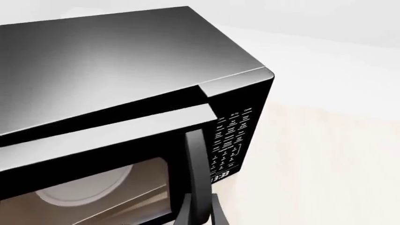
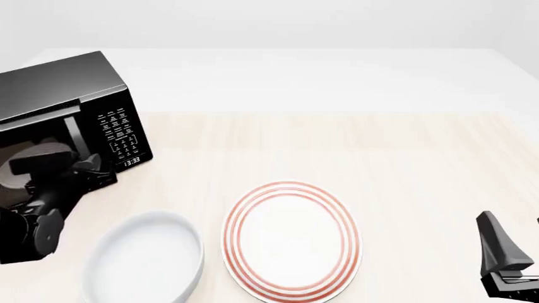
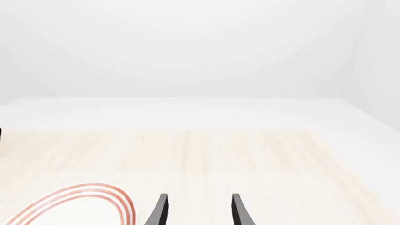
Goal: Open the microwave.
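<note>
The glossy black microwave (image 2: 63, 88) stands at the table's far left. In the left wrist view its top (image 1: 106, 61), keypad panel (image 1: 231, 138), vertical door handle (image 1: 194, 159) and white turntable (image 1: 87, 187) show. The door's top edge stands slightly off the body, so the door looks a little ajar. My left gripper (image 1: 201, 208) is shut on the door handle, with dark fingers (image 1: 218, 213) on either side of the bar; in the front view it (image 2: 84, 165) sits at the door's right edge. My right gripper (image 3: 198, 211) is open and empty, low at the front right (image 2: 509, 249).
A white bowl (image 2: 148, 262) lies at the front left, close under my left arm (image 2: 42, 202). A white plate with red rings (image 2: 291, 240) lies at the front middle and shows in the right wrist view (image 3: 75, 206). Light wooden tabletop (image 2: 379, 151) stretches to the right.
</note>
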Controlling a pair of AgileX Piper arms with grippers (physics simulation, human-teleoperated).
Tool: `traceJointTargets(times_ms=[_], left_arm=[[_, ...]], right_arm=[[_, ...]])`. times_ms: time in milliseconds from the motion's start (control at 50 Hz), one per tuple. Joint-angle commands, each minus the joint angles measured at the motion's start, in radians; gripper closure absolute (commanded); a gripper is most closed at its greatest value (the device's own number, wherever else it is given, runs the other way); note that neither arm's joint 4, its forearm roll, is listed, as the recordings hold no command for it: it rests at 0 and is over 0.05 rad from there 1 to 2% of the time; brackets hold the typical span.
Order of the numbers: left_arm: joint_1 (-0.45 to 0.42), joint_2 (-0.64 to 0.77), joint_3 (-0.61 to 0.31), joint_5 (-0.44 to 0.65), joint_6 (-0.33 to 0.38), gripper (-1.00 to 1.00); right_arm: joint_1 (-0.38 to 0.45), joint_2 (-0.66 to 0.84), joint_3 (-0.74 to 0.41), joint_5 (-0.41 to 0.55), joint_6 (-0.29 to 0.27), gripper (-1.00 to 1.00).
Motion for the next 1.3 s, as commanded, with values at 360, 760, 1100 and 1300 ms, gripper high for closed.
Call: traceJointTargets(times_ms=[360,760,1100,1300], left_arm=[[-0.017,-0.138,0.131,-0.071,-0.029,1.0],[-0.048,-0.197,0.183,-0.075,-0.028,1.0],[-0.056,-0.286,0.224,-0.049,-0.019,1.0],[-0.063,-0.335,0.254,-0.033,-0.02,1.0]], right_arm=[[0.0,0.0,0.0,0.0,0.0,-1.0],[0.0,0.0,0.0,0.0,0.0,-1.0],[0.0,0.0,0.0,0.0,0.0,-1.0],[0.0,0.0,0.0,0.0,0.0,-1.0]])
